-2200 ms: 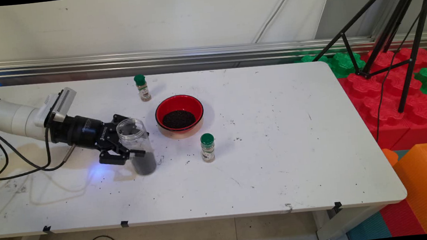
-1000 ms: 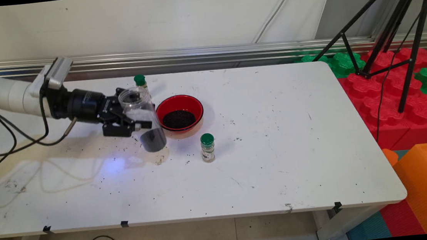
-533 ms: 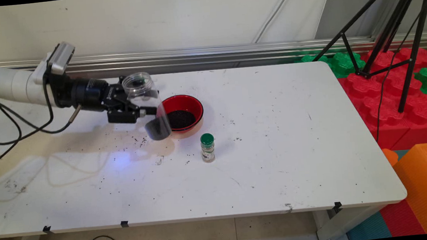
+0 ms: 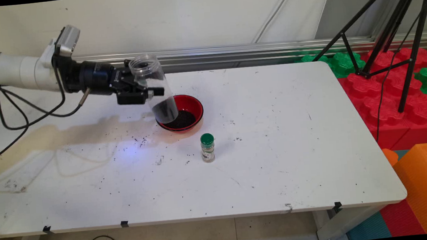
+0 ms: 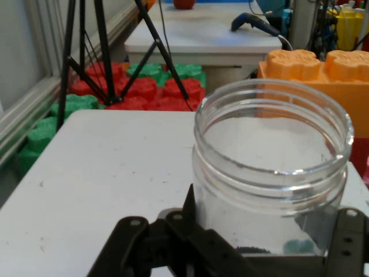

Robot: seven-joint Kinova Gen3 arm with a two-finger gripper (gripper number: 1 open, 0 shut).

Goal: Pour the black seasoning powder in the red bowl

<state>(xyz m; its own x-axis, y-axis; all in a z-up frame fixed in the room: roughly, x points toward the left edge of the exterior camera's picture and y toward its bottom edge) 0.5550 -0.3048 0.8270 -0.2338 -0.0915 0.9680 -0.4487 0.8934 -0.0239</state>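
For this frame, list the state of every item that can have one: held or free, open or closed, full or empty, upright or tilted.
gripper: shut on the clear jar, raised above the table.
clear jar: lidless, held in the air, slightly tilted, dark grains in its bottom.
red bowl: upright on the table, holding dark grains.
spice bottle: upright, green cap on, standing free.

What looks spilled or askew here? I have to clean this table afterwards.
Dark granules are scattered on the white table left and in front of the red bowl, with faint brownish stains further left. The gripper holds the open clear jar tilted above the bowl's left rim.
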